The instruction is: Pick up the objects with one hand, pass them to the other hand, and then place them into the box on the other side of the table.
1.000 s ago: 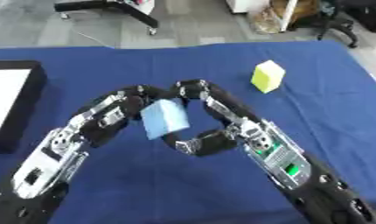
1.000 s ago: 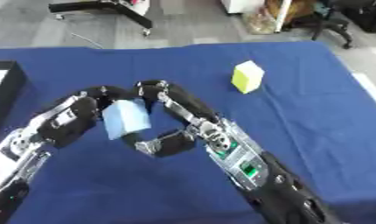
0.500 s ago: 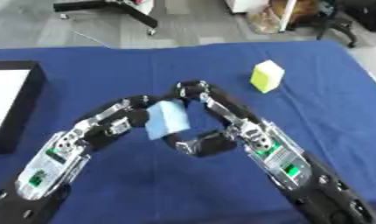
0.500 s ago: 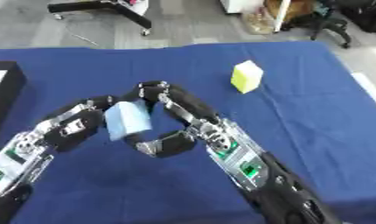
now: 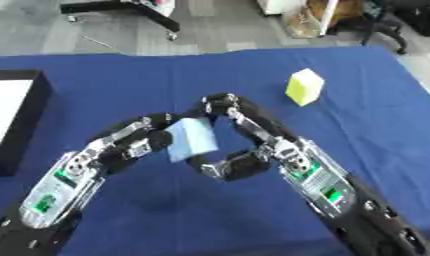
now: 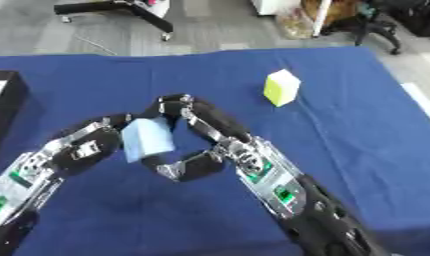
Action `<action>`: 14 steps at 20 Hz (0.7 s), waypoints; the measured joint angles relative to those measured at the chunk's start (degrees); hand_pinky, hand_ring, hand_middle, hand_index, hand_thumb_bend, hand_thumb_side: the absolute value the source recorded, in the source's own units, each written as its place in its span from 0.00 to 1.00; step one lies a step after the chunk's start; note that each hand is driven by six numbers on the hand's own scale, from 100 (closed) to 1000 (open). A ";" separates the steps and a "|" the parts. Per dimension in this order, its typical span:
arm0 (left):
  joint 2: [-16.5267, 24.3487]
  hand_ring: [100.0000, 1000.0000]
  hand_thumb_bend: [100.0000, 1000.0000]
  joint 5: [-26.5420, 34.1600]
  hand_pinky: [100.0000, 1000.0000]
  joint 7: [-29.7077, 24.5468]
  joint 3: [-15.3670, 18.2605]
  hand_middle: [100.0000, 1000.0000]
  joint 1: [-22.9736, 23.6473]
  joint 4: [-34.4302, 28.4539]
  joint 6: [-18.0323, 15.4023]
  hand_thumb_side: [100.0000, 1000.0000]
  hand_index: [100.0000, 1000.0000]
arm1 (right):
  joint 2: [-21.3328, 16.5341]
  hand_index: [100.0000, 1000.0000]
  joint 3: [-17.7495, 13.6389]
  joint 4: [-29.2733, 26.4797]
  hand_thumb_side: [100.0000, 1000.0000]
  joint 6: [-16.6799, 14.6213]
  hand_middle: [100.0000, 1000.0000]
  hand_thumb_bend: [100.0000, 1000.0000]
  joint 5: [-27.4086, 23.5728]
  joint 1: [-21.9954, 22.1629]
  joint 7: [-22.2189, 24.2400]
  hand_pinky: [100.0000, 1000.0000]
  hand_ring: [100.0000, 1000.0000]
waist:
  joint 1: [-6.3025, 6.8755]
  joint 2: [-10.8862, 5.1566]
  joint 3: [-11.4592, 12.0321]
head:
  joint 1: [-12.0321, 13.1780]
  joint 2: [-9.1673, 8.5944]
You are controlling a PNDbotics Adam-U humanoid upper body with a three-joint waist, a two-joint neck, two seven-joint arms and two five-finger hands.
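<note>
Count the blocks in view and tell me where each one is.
2. A light blue block is held between the left hand and right hand at the table's middle. A yellow block stands on the blue tablecloth, far right. None others show.

my left hand [image 5: 131,145] and right hand [image 5: 232,167] are black with silver joints and small green patches. the block [image 5: 190,140] between them is pale blue. the other block [image 5: 304,86] is yellow-green. the table cloth [image 5: 358,115] is deep blue. the box [image 5: 13,120] is black outside, white inside.
</note>
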 measured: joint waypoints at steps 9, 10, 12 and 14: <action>0.00 0.64 0.55 0.00 0.57 -0.82 -0.74 0.61 -0.09 0.66 0.41 0.64 0.74 | 0.21 0.49 0.16 0.37 0.01 -0.03 0.37 0.20 0.25 0.02 0.01 0.42 0.43 | -0.01 0.00 -0.03 | 0.00 0.00; 0.00 0.62 0.54 0.00 0.57 -0.96 -0.82 0.58 -0.11 0.69 0.40 0.63 0.72 | 0.23 0.49 0.17 0.41 0.01 -0.03 0.36 0.20 0.26 0.02 0.01 0.43 0.43 | -0.01 0.00 -0.03 | 0.00 0.00; 0.00 0.58 0.51 0.00 0.55 -1.18 -0.90 0.52 -0.14 0.70 0.47 0.61 0.68 | 0.24 0.49 0.17 0.47 0.01 -0.03 0.36 0.19 0.26 0.02 0.01 0.43 0.43 | -0.03 0.00 -0.03 | 0.00 0.00; 0.00 0.55 0.50 0.15 0.54 -1.24 -0.97 0.48 -0.14 0.71 0.48 0.60 0.65 | 0.24 0.49 0.17 0.49 0.01 -0.04 0.36 0.19 0.28 0.02 0.00 0.43 0.43 | -0.07 0.00 -0.02 | 0.00 0.00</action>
